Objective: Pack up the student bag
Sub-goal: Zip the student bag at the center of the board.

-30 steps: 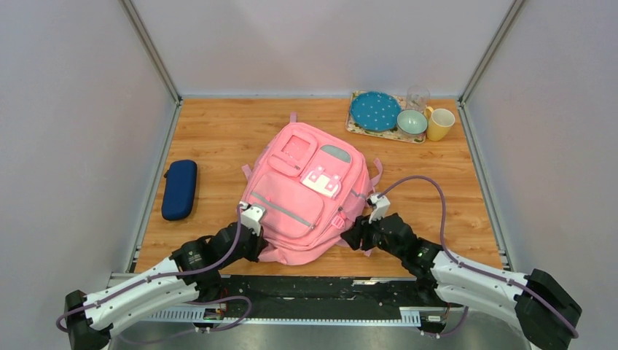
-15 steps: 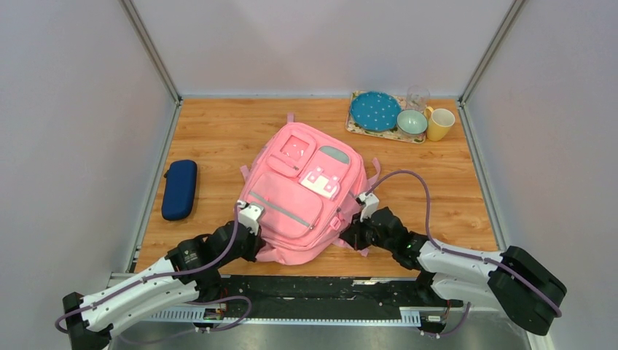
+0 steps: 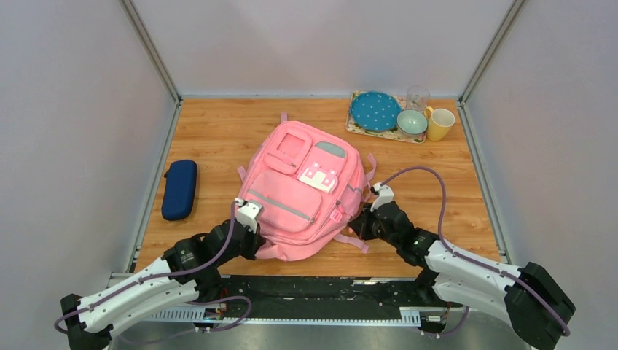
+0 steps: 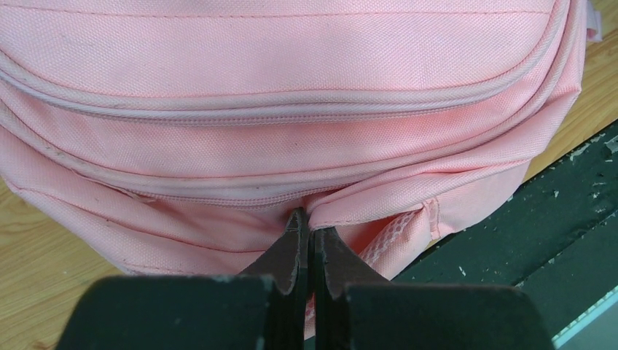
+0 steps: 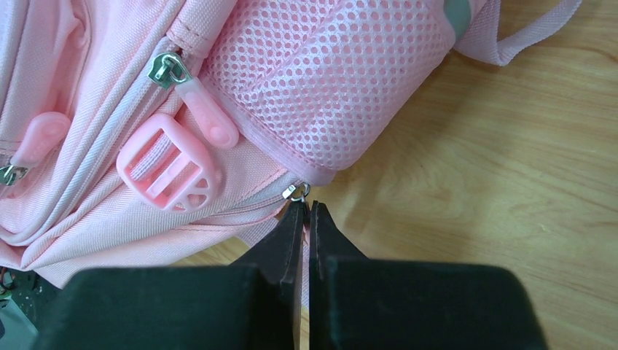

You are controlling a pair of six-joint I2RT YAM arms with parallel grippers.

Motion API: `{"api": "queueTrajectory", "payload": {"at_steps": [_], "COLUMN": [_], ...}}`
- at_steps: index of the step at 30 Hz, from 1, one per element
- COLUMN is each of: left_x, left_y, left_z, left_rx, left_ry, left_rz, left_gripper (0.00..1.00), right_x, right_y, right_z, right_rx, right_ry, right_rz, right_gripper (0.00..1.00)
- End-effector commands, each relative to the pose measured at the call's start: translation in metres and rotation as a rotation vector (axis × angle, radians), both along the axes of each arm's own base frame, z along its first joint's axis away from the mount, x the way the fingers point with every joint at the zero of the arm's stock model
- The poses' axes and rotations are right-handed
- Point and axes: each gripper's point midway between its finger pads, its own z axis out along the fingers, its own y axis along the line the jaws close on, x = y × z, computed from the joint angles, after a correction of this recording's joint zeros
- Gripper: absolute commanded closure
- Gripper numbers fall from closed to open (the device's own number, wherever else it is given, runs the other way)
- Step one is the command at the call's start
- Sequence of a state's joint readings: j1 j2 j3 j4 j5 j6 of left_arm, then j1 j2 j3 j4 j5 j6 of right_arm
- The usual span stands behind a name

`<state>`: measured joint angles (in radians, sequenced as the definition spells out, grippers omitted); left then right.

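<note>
Your right gripper (image 5: pixel 306 208) is clamped on the zip pull (image 5: pixel 295 192) at the student bag's (image 3: pixel 302 193) right side. Your left gripper (image 4: pixel 306 235) pinches the near hem.

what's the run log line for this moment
left tool: shut, pinching student bag bottom fabric | right tool: shut on zip pull by mesh pocket | bag: front up, unopened

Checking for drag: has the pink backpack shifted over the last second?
Yes. The pink backpack has slid slightly left, toward the navy zip case lying on the table.
</note>
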<state>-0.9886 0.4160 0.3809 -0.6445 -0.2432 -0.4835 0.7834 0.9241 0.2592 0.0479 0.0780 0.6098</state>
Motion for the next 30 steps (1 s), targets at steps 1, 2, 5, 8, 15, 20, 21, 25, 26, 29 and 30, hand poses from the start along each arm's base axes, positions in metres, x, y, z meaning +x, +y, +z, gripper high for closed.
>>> {"api": "queueTrajectory", "payload": {"at_steps": [1, 2, 5, 8, 15, 20, 21, 25, 26, 29, 30], "left_x": [0.012, 0.010, 0.005, 0.003, 0.025, 0.032, 0.030, 0.003, -0.002, -0.011, -0.012], "left_y": [0.003, -0.003, -0.016, -0.033, -0.070, -0.077, -0.076, -0.060, -0.058, -0.046, -0.043], "left_z": [0.010, 0.007, -0.004, -0.012, 0.005, 0.016, 0.015, -0.017, -0.017, -0.031, -0.033], "left_rx": [-0.009, -0.015, -0.020, -0.066, -0.047, -0.022, -0.032, -0.060, -0.094, -0.098, -0.091], "left_ry": [-0.049, -0.038, 0.001, 0.020, -0.047, -0.048, -0.040, 0.061, 0.069, 0.094, 0.095], "left_rz": [0.051, 0.028, -0.032, -0.079, -0.176, -0.178, -0.179, -0.178, -0.168, -0.154, -0.149], "left_gripper": [1.00, 1.00, 1.00, 1.00, 1.00, 1.00, 1.00, 1.00, 1.00, 1.00, 1.00], "right_x": [0.013, 0.013, 0.011, 0.006, -0.007, -0.008, -0.006, 0.000, 0.001, 0.007, 0.010], "right_y": [-0.009, -0.012, -0.030, -0.033, -0.049, -0.057, -0.062, -0.069, -0.069, -0.070, -0.074], "right_z": [0.014, 0.019, 0.020, 0.021, 0.042, 0.049, 0.048, 0.039, 0.037, 0.036, 0.035], "right_rx": [0.007, 0.015, 0.000, 0.116, 0.254, 0.228, 0.222, 0.204, 0.195, 0.209, 0.214], "right_ry": [-0.047, -0.059, -0.042, -0.013, -0.098, -0.095, -0.091, -0.043, -0.033, -0.010, -0.010], "right_rz": [-0.067, -0.081, -0.169, -0.244, -0.279, -0.302, -0.336, -0.422, -0.434, -0.496, -0.533], "right_gripper": [1.00, 1.00, 1.00, 1.00, 1.00, 1.00, 0.96, 0.62, 0.50, 0.32, 0.30]}}
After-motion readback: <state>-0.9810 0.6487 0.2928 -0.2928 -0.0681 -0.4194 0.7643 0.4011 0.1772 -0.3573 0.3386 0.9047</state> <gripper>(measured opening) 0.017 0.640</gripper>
